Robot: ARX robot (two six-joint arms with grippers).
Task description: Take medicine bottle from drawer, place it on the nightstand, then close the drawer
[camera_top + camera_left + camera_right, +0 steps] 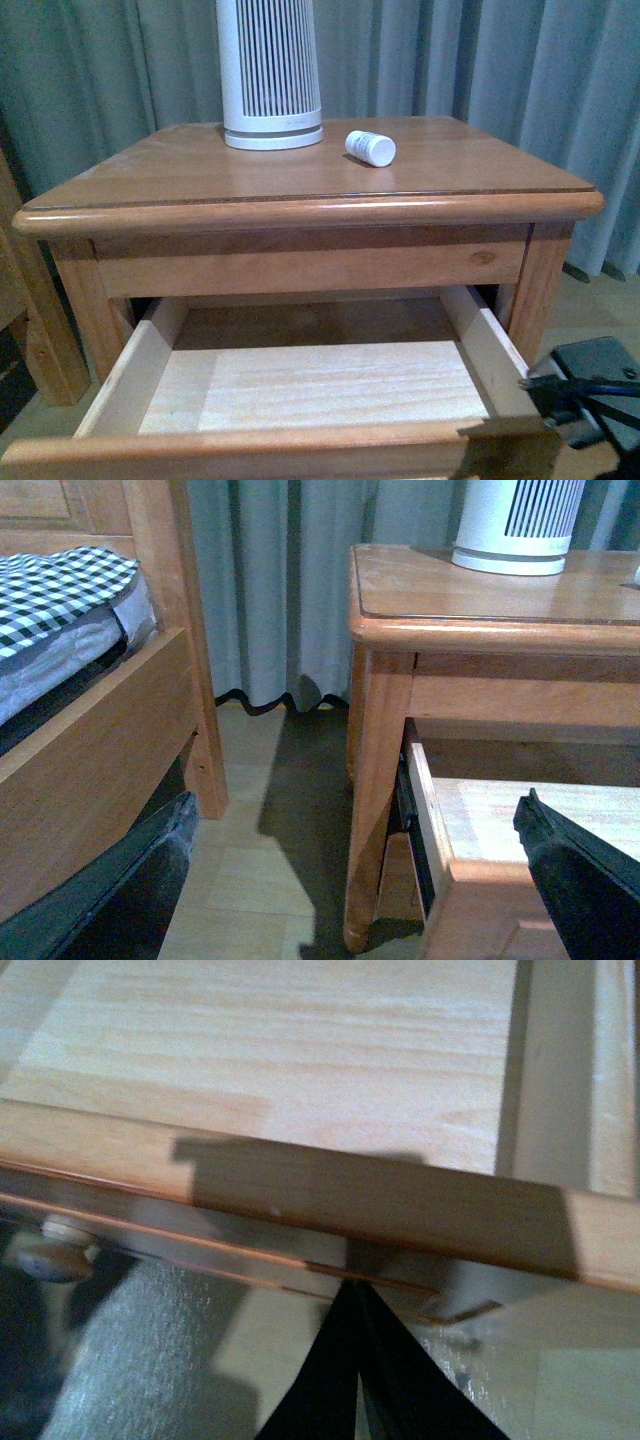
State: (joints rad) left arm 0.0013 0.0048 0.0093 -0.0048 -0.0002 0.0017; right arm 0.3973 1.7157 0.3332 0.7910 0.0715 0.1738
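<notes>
We see the medicine bottle (370, 148) lying on the nightstand (300, 212), near the slatted device (270, 70). The drawer (300, 385) stands open. Our right gripper (358, 1360) has its jaws pressed together just before the drawer front; the left gripper (350, 880) has them spread.

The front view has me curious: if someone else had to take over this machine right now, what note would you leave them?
Left claw: open, empty, low beside the nightstand.
Right claw: shut, empty, just outside the front edge of the drawer, near its right corner.
Medicine bottle: lying on its side on the nightstand top, to the right of the slatted white device.
Drawer: pulled out; the part of its pale interior in view is bare.
Done: bottle taken out and placed on top.
Left: push the drawer shut.
</notes>
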